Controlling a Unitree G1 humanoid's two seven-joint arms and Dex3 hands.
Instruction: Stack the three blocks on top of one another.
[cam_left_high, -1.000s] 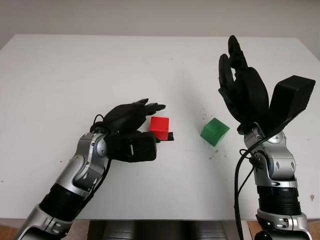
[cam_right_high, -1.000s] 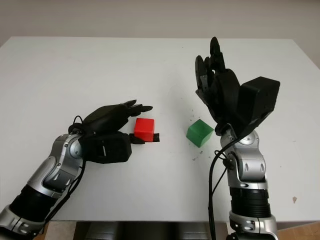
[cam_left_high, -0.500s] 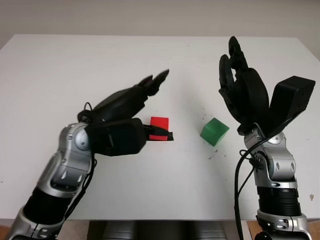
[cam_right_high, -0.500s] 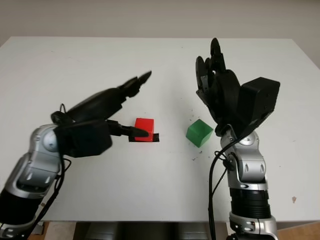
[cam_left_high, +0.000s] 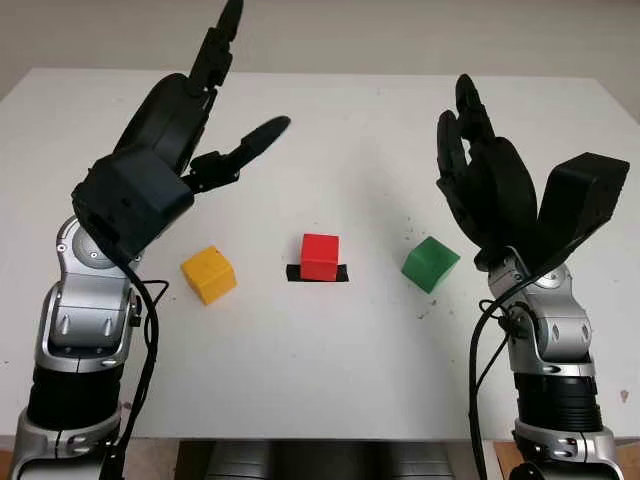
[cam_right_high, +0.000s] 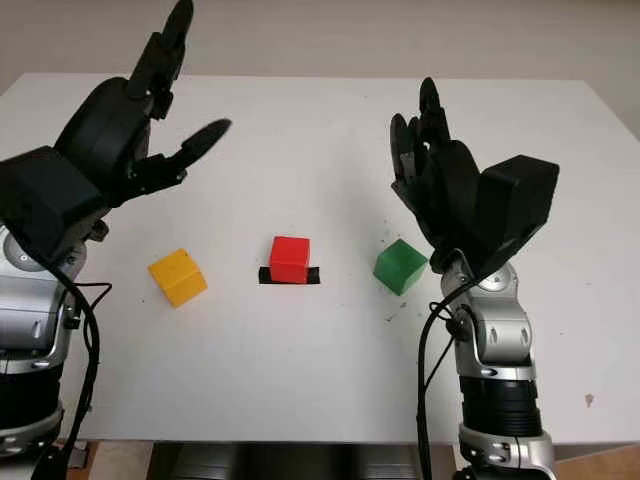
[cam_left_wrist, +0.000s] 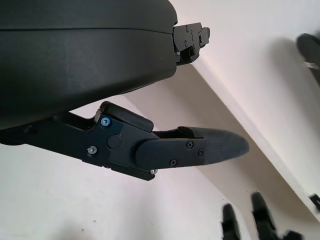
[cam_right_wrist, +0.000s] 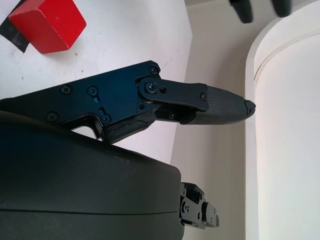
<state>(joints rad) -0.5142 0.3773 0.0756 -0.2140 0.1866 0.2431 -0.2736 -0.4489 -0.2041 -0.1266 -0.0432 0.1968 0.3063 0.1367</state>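
Up goes the left hand (cam_left_high: 180, 130), lifted from beside the red block (cam_left_high: 320, 254) a second ago to well above the left half of the white table (cam_left_high: 330, 130), and that uncovers a yellow block (cam_left_high: 208, 274) sitting alone on the tabletop. From the head camera, the hand is open and holds nothing. Red block sits mid-table on a strip of black tape (cam_left_high: 318, 273), yellow well to its left, green block (cam_left_high: 430, 263) well to its right (three in a rough row, none touching, nothing stacked). Right hand (cam_left_high: 485, 180) is raised over the table's right side, just behind the green block, open and holding nothing.

Left wrist view: one black finger (cam_left_wrist: 175, 150) reaches out from the hand's shell over white table, nothing in it.

Right wrist view: red block (cam_right_wrist: 47, 25) on its tape (cam_right_wrist: 14, 36), a finger (cam_right_wrist: 200, 105) stretched out well clear of it.
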